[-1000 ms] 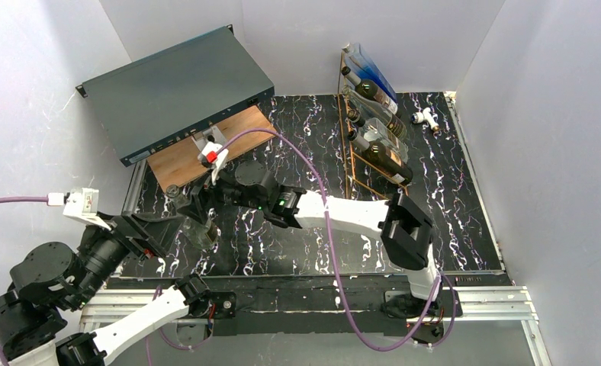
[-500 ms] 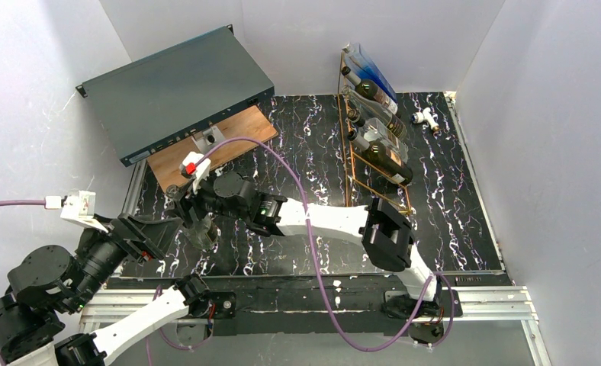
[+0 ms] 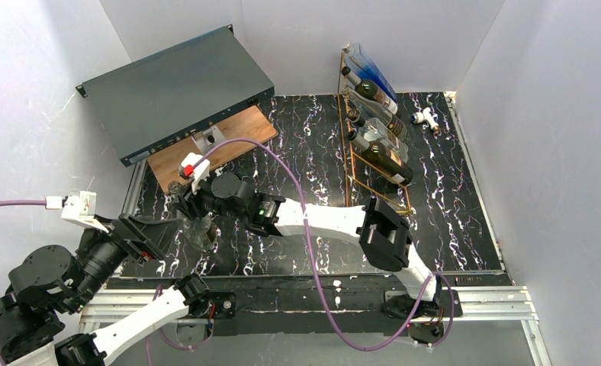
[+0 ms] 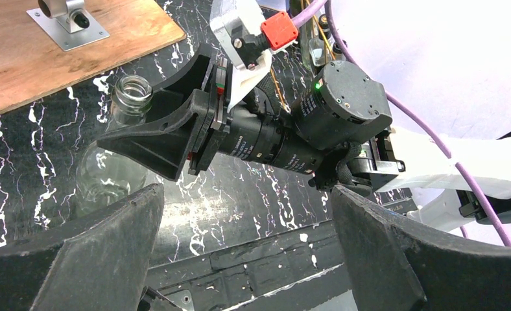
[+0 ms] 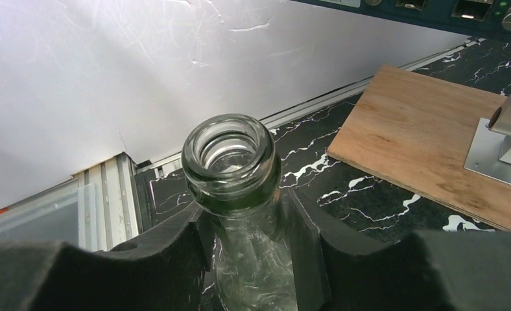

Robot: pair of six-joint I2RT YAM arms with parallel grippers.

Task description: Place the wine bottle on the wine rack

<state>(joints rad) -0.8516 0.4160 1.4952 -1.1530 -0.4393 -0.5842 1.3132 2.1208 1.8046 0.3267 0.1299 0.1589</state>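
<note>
The clear wine bottle (image 5: 230, 152) stands upright at the near-left of the table (image 3: 450, 206), well apart from the wine rack (image 3: 348, 171). The right gripper (image 5: 249, 253) clamps its neck under the lip. Empty glass: probably light, slick and breakable. The left gripper (image 4: 246, 246) gapes wide, holding nothing.

White links (image 3: 324, 219), black motor housings (image 3: 387, 232), purple cables (image 3: 11, 203), red connector (image 4: 279, 30), green status light (image 4: 318, 85)
</note>
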